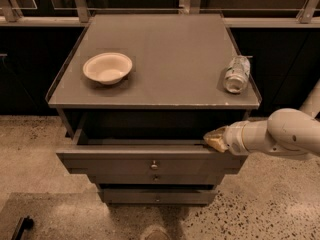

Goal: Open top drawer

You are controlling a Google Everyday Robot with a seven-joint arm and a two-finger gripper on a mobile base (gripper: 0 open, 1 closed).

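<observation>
The top drawer [150, 160] of the grey-brown cabinet stands pulled out toward me, its wide flat front carrying a small round metal knob [154, 164]. Its dark inside shows under the cabinet top. My gripper [215, 139] comes in from the right on a white arm and rests at the right end of the drawer front's upper edge. Below the top drawer are two narrower drawer fronts, the middle one [155, 179] and the bottom one [157, 196].
On the cabinet top [165, 49] sit a white bowl [107, 68] at the left and a clear can or bottle lying on its side [236, 74] at the right. A railing runs behind. Speckled floor surrounds the cabinet, with a dark object [21, 227] at lower left.
</observation>
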